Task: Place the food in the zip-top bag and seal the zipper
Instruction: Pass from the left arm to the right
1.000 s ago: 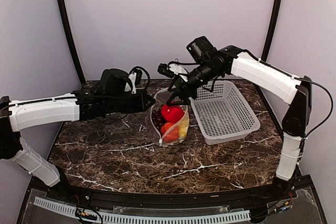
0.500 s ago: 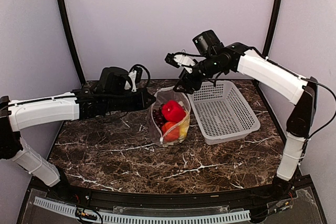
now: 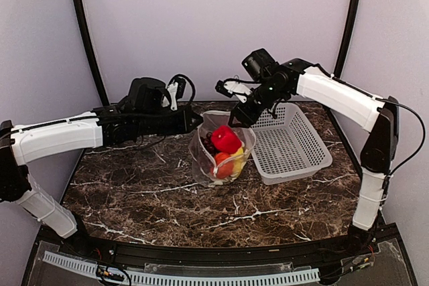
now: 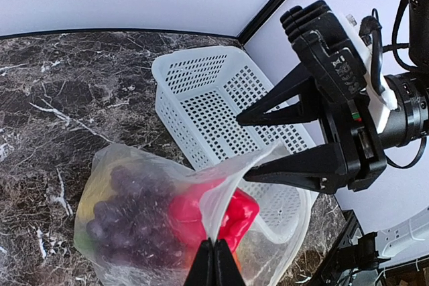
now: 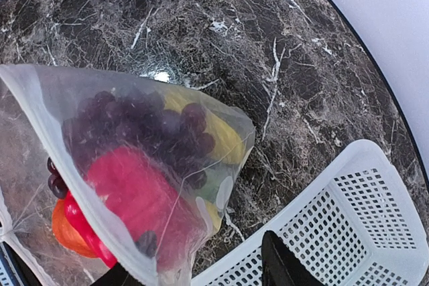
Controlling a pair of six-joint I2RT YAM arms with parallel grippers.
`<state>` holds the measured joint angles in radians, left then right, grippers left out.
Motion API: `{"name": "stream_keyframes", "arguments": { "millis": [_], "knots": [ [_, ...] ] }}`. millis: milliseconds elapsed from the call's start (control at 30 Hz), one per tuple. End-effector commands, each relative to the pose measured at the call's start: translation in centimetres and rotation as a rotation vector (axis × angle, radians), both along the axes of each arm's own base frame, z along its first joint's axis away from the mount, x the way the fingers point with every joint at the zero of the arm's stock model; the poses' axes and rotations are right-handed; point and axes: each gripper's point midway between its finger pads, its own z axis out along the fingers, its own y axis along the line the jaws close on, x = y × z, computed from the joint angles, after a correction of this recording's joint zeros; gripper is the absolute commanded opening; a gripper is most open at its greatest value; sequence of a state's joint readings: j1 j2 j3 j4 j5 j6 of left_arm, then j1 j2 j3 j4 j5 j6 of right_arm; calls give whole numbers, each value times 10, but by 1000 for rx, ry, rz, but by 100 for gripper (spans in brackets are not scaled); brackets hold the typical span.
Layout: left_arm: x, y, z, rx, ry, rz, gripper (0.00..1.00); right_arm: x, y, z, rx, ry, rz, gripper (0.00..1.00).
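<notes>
Top external view: dark marbled table (image 3: 134, 192), one arm reaching in from each side toward the centre.
Zip-top bag (image 3: 201, 164): upright on the table, just left of the white mesh basket (image 3: 295, 145), mouth up and gaping.
Contents: red pepper (image 3: 226, 138) on top, poking out of the mouth; dark grapes (image 3: 208, 144) to its left; orange-red round piece (image 3: 224, 165) below; yellow piece (image 3: 238, 159) against the right side.
Left gripper (image 3: 196, 124): at the bag's upper left edge. From the left wrist, fingertips (image 4: 208, 266) pressed together, pinching the clear film at the rim.
Zipper (image 4: 231, 185): whitish strip along the mouth edge, unsealed, running up from the pinch toward the other arm.
Right gripper (image 3: 240, 113): over the bag's far right rim, beside the basket. Fingers spread, nothing between them. Lower finger very near the rim; contact not possible to tell.
Right wrist: grapes and pepper visible through the cloudy film, basket corner at lower right.
</notes>
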<state>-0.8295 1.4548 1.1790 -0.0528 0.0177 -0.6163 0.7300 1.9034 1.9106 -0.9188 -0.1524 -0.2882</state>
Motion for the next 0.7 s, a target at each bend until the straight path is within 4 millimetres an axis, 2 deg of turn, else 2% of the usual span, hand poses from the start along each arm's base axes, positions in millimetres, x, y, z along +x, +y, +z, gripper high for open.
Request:
{"name": "stream_keyframes", "arguments": {
  "millis": [0,67,167,200,300,367,467,533,567,633,667],
  "knots": [
    [3,-4,6,-2,-17,-13,1,-12,-18,-8,-36,56,-43,52],
    [3,-6,2,-2,-7,-17,1,-15,-22,-13,-49,68,-47,52],
    [3,-6,-5,2,6,-18,1,-17,-28,-14,-54,80,-62,44],
    [3,-7,-6,3,9,-18,1,-18,-30,-14,-54,84,-64,39],
    [3,-6,-12,12,17,-16,1,-22,-33,-8,-34,111,-69,14],
    [1,-11,-7,-4,12,-41,1,-25,-30,8,27,131,-61,1],
    [-2,-25,12,-53,-12,-108,1,-26,-20,44,153,139,-41,0],
    [-3,-34,28,-106,-46,-149,1,-22,-16,50,209,177,-32,0],
    [-2,-37,27,-110,-51,-154,3,-20,-15,48,226,207,-32,0],
    [3,-38,18,-64,-51,-150,14,-19,-13,42,251,269,-28,0],
    [4,-37,13,-28,-41,-155,24,-18,-14,39,255,285,-30,0]
  ]
}}
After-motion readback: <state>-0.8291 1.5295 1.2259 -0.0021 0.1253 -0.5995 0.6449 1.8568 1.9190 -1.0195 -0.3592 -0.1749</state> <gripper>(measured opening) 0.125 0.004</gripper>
